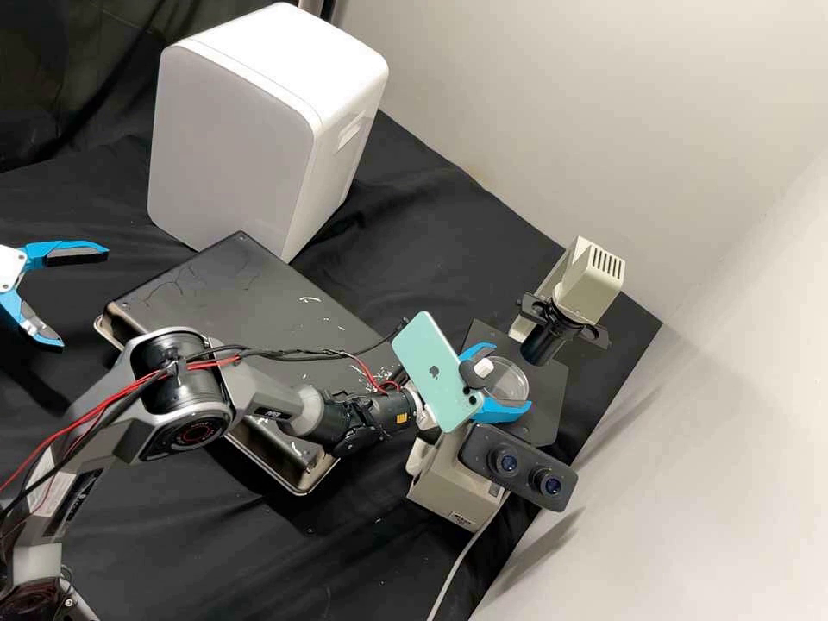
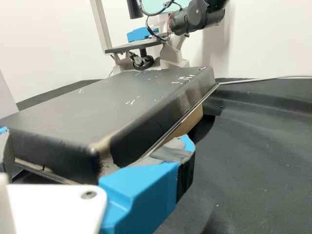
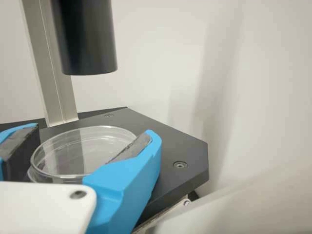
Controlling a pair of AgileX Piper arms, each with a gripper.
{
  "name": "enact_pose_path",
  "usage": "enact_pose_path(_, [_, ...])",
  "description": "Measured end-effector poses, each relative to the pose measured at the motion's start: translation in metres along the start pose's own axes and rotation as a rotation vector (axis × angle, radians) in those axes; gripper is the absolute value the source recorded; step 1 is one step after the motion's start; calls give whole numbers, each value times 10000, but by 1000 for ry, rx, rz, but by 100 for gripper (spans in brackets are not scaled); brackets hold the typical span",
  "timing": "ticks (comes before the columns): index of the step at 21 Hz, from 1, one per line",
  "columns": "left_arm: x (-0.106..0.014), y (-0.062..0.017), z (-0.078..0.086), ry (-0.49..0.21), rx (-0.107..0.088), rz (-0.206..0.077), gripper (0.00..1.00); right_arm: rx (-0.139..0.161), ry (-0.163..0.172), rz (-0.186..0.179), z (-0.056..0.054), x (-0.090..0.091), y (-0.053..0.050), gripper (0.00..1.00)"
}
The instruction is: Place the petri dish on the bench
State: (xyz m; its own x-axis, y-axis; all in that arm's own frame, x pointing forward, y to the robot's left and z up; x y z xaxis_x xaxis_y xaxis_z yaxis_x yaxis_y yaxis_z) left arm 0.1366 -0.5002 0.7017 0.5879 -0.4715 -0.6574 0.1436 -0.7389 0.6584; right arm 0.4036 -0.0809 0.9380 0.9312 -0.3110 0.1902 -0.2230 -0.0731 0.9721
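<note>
At the left edge of the high view the left gripper stood spread and empty. Right of centre, the right gripper straddled the petri dish on the microscope stage, pads apparently pinching its wall, though contact on one side was unclear. Dish judged light, rigid, slick and brittle; best held low across opposite sides with a modest squeeze.

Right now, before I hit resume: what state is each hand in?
Left hand: open, empty.
Right hand: closed on the dish.
</note>
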Motion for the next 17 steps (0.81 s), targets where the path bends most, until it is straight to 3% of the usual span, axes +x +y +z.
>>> enact_pose_path(7, [-2,0,-7,4,-1,0,100,8,26,-10,4,-101,-37,0])
enact_pose_path(14, [2,-11,-9,4,-3,-6,100,38,41,-15,-12,-269,-45,0])
enact_pose_path(17, [2,-11,-9,4,-3,-6,100,34,50,-19,-24,-340,-56,0])
